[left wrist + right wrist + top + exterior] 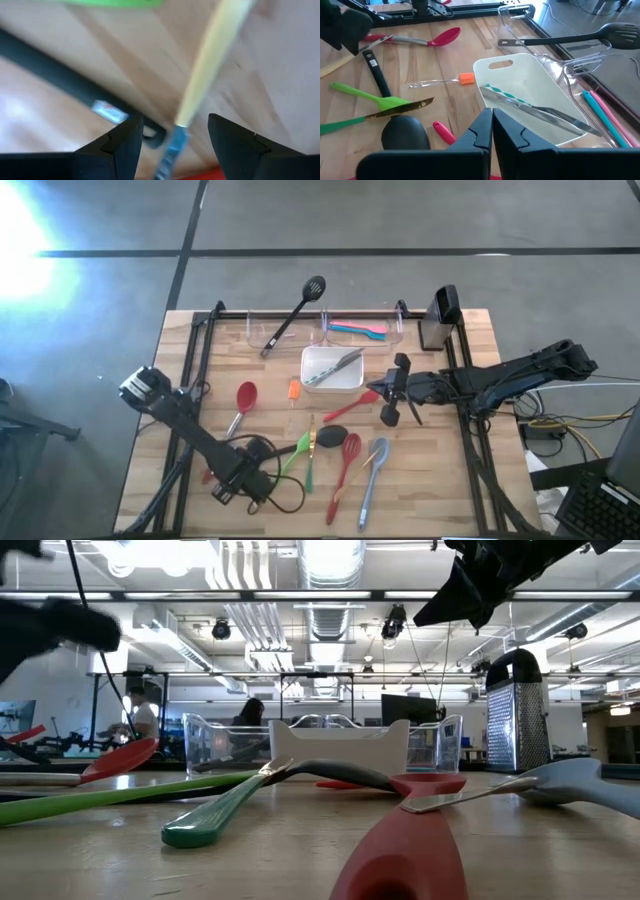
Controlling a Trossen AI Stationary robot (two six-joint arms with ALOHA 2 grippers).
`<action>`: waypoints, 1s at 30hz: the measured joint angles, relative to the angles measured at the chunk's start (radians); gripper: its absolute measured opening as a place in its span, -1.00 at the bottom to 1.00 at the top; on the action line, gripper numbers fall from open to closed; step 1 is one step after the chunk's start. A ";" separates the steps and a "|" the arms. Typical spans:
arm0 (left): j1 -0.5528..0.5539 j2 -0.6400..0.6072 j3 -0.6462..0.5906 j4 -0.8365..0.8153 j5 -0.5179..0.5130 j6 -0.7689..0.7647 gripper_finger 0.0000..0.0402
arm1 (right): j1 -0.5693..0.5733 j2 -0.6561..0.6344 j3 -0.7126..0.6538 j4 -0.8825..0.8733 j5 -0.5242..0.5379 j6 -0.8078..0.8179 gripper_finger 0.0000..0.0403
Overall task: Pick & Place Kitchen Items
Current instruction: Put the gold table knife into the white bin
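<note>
Left gripper: hovering low over the counter, fingers apart, straddling a pale-handled utensil.
Right gripper: hanging beside the white dish, fingers together.

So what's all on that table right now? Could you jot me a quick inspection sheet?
Surface: wooden table, black rails at its sides and back.
Job's things: red spoon, green spatula, black slotted spoon across a bin.
Clutter: white dish holding knives; grater; clear bins.
Grippers: left gripper open, low over a pale-handled utensil; right gripper shut, beside the dish.
Cables: black cable on the table near the left arm; more off its right side.
Surroundings: people beyond the table.
</note>
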 joint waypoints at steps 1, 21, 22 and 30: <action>0.001 -0.005 0.010 -0.002 -0.037 0.000 0.13 | 0.000 0.000 0.000 0.001 0.000 0.000 -0.96; 0.369 -0.031 0.036 0.591 -0.162 -0.475 0.13 | 0.000 0.002 0.000 0.018 -0.045 0.001 -0.96; 0.370 -0.031 0.036 0.596 -0.158 -0.521 0.13 | 0.000 0.002 0.000 0.017 -0.044 0.000 -0.96; 0.335 -0.030 0.025 0.635 -0.270 -0.795 0.13 | 0.000 0.002 0.000 0.017 -0.044 0.000 -0.96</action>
